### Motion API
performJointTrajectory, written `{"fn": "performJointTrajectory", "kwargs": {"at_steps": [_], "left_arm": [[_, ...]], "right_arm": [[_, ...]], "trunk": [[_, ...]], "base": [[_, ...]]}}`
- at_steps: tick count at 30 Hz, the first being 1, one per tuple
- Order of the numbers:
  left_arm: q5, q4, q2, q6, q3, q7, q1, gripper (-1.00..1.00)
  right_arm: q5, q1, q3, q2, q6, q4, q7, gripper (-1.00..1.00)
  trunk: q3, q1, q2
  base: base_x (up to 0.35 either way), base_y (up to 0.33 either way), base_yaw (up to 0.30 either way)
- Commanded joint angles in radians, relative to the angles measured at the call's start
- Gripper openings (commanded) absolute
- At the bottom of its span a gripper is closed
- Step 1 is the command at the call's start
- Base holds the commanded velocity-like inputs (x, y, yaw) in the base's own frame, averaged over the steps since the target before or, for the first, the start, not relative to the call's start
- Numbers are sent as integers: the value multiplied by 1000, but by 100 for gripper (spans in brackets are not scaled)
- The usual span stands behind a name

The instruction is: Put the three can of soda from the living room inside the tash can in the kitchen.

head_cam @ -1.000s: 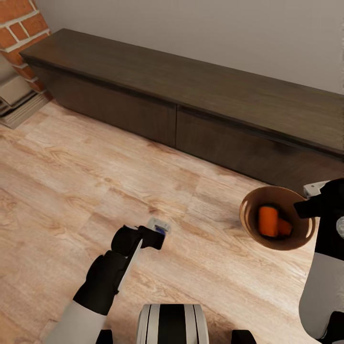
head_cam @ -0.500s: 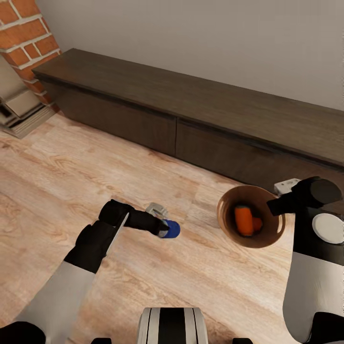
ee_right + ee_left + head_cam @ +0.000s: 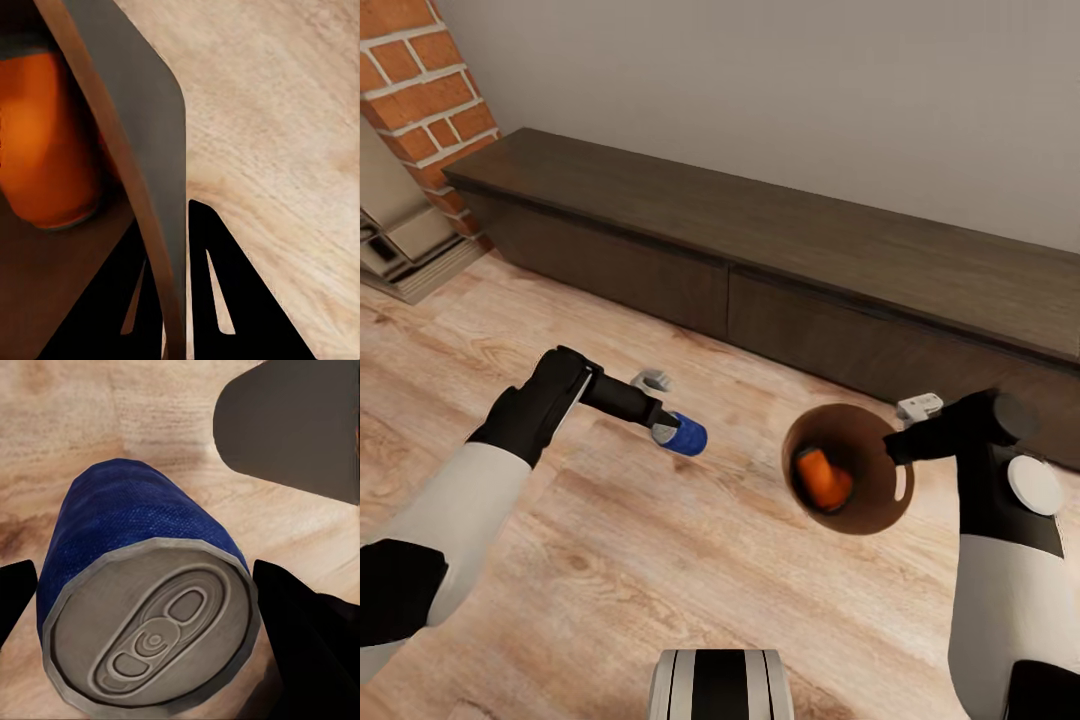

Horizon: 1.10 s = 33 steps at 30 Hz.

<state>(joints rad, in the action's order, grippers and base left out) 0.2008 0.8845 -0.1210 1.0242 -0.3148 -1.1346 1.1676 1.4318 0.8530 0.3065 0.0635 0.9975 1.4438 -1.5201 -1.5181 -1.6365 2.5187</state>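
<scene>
Blue soda can (image 3: 685, 437) is sitting clamped in the left gripper (image 3: 666, 428), held out above the wood floor (image 3: 610, 560) w/ its body lying roughly sideways. In the left wrist view the can (image 3: 146, 600) is filling the gap between the two dark fingers (image 3: 307, 645) — silver top w/ pull tab facing the camera, jaws spread about one can-width and pressing its sides.

Right gripper (image 3: 898, 447) is pinching the rim of the copper-brown trash can (image 3: 865, 512), which is hanging in the air tilted, its mouth turned toward the left arm. The right wrist view shows the jaws nearly closed w/ the thin bin wall (image 3: 142, 150) running between them. An orange can (image 3: 822, 477) is lying inside the bin; whether a second one is in there, can't tell.

Blue can and bin are near each other but apart — floor showing between them. Behind both, a dark low cabinet (image 3: 780, 250) is running along the grey wall, w/ a brick fireplace (image 3: 420, 90) at the left end.
</scene>
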Motion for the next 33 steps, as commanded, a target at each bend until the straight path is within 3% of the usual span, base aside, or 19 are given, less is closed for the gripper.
{"fn": "performJointTrajectory", "kwargs": {"at_steps": [1,6,16,19,25,26,27,33], "left_arm": [[6,6,6,-6,0,6,-6,-100],[26,34,34,-28,0,22,-34,-100],[61,91,92,-60,0,22,-90,-100],[60,73,74,-44,0,5,-84,-100],[36,39,40,-17,5,-29,-50,-100],[-38,25,-130,23,5,-436,73,-100],[-71,31,-156,23,6,-436,79,-100],[-158,123,-174,23,6,-436,82,-100]], "right_arm": [[-6,-6,6,-6,-6,-6,4,-100],[-9,-37,30,-33,-24,-35,60,-100],[-15,-42,30,-87,-42,-93,154,-100],[-25,-26,12,-70,-40,-83,151,-100],[30,10,-23,-36,-70,-51,147,-100],[30,72,-143,1,45,24,-51,-100],[27,78,-149,1,45,24,-51,-100],[-18,83,-155,2,46,20,-51,-100]], "trunk": [[0,0,0],[0,0,0],[0,0,0],[0,0,0],[0,0,0],[0,0,0],[0,0,0],[0,0,0]], "base": [[0,0,0],[0,0,0],[0,0,0],[0,0,0],[0,0,0],[0,0,0],[0,0,0],[0,0,0]]}}
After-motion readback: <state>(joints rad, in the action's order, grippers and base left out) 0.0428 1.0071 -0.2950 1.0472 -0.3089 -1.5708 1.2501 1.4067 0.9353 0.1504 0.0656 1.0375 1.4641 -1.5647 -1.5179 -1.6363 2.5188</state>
